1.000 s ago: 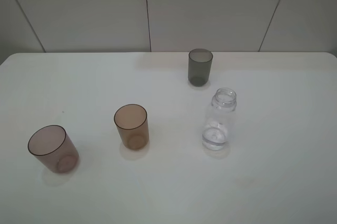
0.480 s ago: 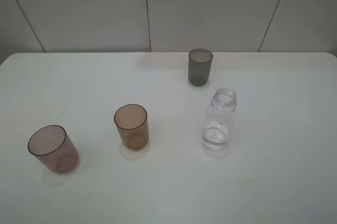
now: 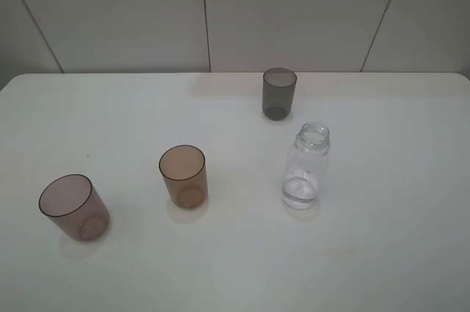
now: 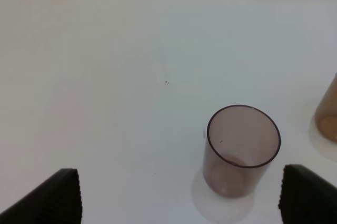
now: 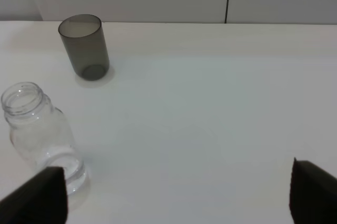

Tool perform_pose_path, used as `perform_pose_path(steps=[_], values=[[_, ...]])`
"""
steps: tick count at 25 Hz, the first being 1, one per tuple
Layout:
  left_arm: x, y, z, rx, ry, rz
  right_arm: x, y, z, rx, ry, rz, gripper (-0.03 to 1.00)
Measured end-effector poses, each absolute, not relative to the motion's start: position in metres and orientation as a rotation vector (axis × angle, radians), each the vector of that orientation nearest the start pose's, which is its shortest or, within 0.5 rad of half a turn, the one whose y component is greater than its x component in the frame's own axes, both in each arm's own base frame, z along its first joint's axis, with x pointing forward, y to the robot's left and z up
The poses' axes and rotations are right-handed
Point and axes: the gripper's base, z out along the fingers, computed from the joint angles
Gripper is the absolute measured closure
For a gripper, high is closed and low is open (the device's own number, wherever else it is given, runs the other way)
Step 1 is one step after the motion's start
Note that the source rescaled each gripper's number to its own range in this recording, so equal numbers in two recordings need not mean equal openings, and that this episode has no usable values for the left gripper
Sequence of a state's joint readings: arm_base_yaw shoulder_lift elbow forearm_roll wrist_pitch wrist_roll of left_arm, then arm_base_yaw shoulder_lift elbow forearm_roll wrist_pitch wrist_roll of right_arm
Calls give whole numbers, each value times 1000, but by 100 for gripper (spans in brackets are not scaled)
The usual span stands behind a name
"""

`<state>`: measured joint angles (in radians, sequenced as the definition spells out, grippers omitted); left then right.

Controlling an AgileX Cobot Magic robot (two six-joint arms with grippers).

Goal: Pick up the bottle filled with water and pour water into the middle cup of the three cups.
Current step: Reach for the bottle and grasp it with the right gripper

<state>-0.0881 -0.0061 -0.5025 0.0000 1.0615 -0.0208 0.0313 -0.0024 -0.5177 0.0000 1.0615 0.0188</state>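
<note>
Bottle (image 3: 306, 167) stands upright and uncapped on the table (image 3: 382, 253), well apart from the middle cup (image 3: 183, 175) on my right arm's side, with water showing low in its body. I judge that this placement assigns the pick to my right gripper (image 5: 176, 195). Its jaws stand wide with nothing between them, and the bottle sits off to one side, not yet between the fingers. My left gripper (image 4: 179, 198) is likewise spread wide and empty, near the pinkish-mauve cup (image 4: 241, 150), which stands on the opposite side of the middle cup. The dark-grey cup (image 3: 279, 92) stands beyond the middle cup, toward the wall. Rims face up, so the middle cup can receive a pour.
</note>
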Motion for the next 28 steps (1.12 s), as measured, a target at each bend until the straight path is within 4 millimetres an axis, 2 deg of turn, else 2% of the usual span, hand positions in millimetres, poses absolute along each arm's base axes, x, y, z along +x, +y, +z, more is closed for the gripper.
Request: perform_pose_path(steps=[25,28], values=[[-6,1,278,68,2036,-68,-7,0,282,-13,2025,38,10],[-6,1,278,68,2036,-68,-1,3,282,-14,2065,81,10]])
